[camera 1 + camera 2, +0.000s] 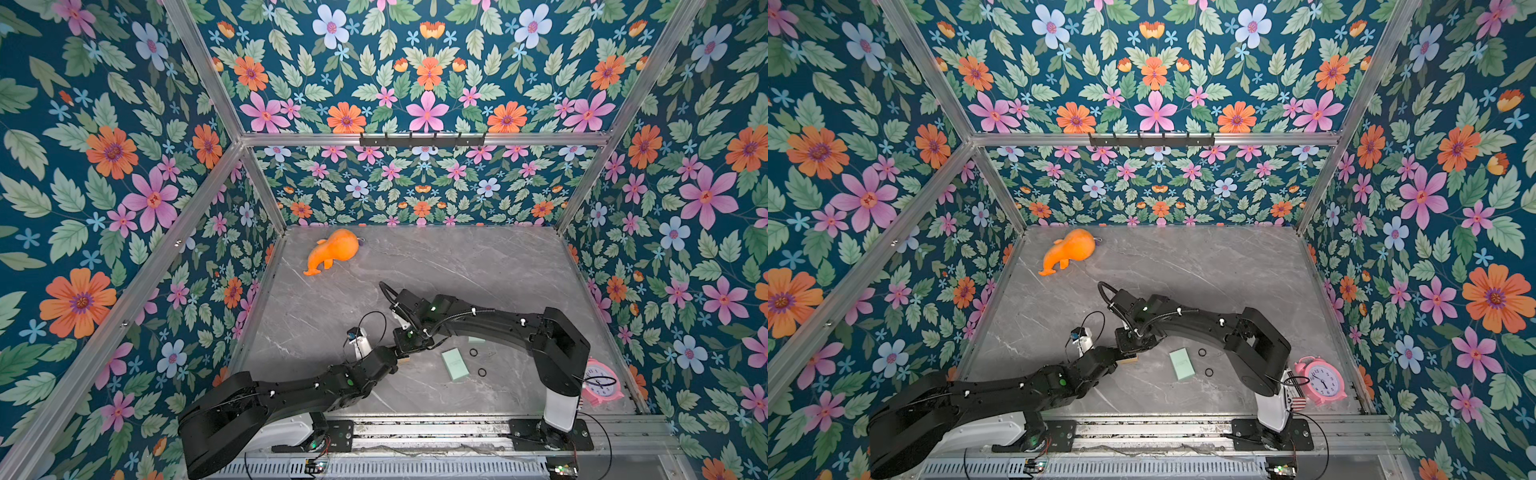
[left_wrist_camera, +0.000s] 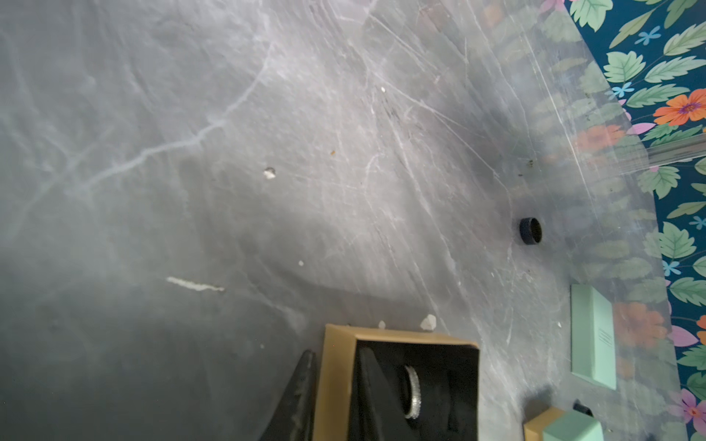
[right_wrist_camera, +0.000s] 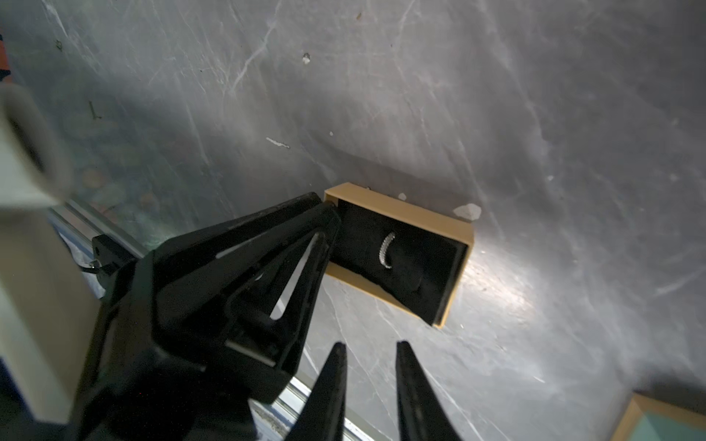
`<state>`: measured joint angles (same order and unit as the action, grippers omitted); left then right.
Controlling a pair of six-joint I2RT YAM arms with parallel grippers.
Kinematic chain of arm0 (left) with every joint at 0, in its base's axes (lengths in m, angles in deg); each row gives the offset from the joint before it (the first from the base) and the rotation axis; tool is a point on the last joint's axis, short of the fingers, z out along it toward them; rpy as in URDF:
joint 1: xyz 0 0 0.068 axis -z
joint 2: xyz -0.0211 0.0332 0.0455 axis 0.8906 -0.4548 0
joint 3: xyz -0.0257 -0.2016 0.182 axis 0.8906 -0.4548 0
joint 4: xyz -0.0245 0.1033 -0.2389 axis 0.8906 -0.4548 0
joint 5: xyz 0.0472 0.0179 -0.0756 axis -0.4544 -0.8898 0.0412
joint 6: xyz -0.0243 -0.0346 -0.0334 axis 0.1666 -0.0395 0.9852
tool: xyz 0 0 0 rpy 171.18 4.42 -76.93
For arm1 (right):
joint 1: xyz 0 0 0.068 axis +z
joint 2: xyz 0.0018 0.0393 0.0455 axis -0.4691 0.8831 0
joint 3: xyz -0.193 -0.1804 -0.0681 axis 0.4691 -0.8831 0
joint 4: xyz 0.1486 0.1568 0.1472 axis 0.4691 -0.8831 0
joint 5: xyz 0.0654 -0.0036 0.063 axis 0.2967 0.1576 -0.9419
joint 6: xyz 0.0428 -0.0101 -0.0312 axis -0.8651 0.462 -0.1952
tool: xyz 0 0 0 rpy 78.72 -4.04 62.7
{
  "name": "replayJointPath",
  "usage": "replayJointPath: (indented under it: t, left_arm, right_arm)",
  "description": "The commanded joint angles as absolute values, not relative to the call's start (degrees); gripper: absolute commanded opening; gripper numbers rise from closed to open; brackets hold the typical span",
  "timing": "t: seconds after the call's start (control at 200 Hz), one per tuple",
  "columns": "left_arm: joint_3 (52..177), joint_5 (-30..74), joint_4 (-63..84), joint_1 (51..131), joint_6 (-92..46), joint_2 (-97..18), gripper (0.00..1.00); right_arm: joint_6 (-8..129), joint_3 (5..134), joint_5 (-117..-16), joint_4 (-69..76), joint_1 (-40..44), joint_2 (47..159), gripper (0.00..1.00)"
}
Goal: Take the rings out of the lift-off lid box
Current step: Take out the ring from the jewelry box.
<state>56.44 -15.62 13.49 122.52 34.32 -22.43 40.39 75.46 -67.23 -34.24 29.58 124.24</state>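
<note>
The lift-off lid box (image 3: 401,214) is an open tan tray with black lining, seen in a top view as a tan sliver (image 1: 405,360) under the wrists. A silver sparkling ring (image 3: 386,250) stands in the lining. My left gripper (image 2: 335,351) is shut on the box's side wall, one finger inside and one outside. My right gripper (image 3: 370,345) hovers just short of the box, open with nothing between its fingers. The mint-green lid (image 1: 455,364) lies flat on the table. Two black rings (image 1: 473,352) (image 1: 482,372) lie beside the lid.
An orange plush toy (image 1: 332,251) lies at the back left. A pink alarm clock (image 1: 600,384) stands at the right edge by the right arm's base. Another mint-and-tan box (image 2: 561,425) sits near the lid. Floral walls enclose the grey marble table (image 1: 478,266).
</note>
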Motion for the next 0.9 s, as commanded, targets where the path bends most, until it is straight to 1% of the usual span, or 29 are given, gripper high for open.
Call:
replayJointPath:
  t: [0.0,0.27,0.895]
  left_arm:
    - [56.03,-16.48,14.37,122.58,34.74,-21.98,0.23]
    - [54.65,-16.62,15.24,122.58,35.01,-20.81,0.23]
    - [52.49,-16.32,18.08,122.59,35.01,-19.49,0.22]
  right_arm:
    - [39.34,76.85,-64.55,-35.28,30.2,125.69,0.25]
    - [40.4,82.52,-59.11,-40.72,31.6,131.01,0.25]
    - [40.4,85.41,-57.28,-40.79,33.46,134.28,0.24]
